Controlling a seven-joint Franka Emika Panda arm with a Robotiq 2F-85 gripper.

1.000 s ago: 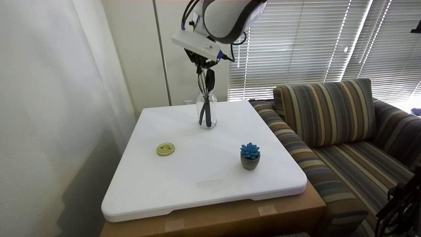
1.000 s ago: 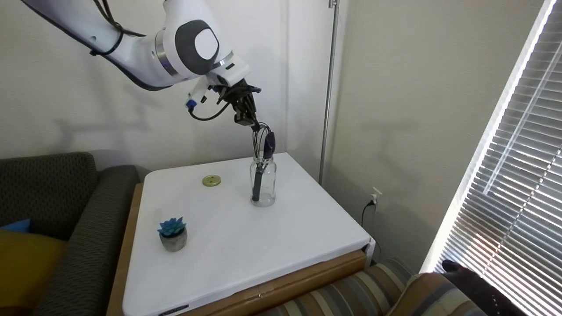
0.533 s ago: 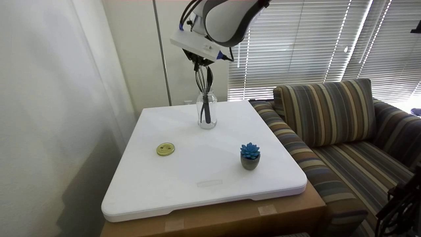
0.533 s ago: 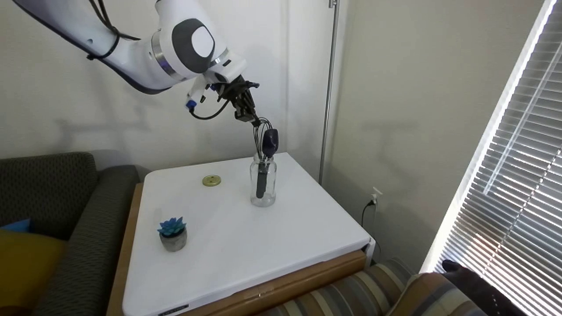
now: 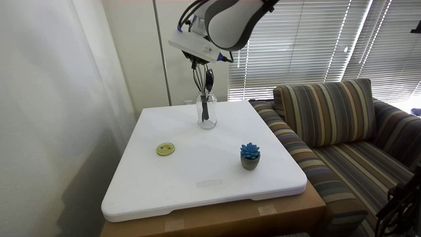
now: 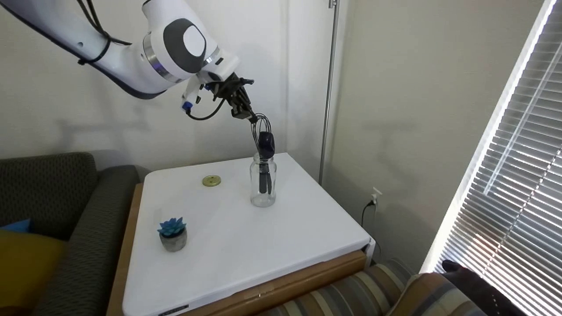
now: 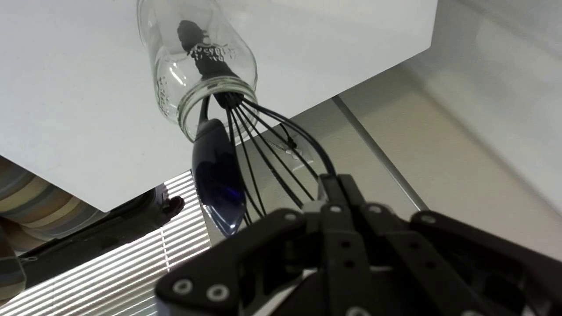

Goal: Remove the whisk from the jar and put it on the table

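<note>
The whisk stands head up in the glass jar (image 5: pixel 213 113), its black handle inside and its wire head above the rim. In the wrist view my gripper (image 7: pixel 337 179) is shut on an outer wire of the whisk (image 7: pixel 229 99), near the top of its head. The handle's lower end hangs clear of the jar's bottom in both exterior views; the jar (image 6: pixel 263 202) stands upright on the white table (image 6: pixel 219 245). From an exterior view, my gripper (image 6: pixel 253 119) reaches the wire head from above at a slant.
A dark spoon-like utensil (image 7: pixel 217 175) also sticks out of the jar, close beside the whisk's wires. On the table lie a yellow-green disc (image 5: pixel 165 149) and a small pot with a blue succulent (image 5: pixel 250 156). A striped sofa (image 5: pixel 324 113) borders the table; a wall stands behind.
My gripper has risen a little with the whisk, whose handle end now sits higher inside the jar. The dark utensil has shifted and turned. The jar has stayed in place.
</note>
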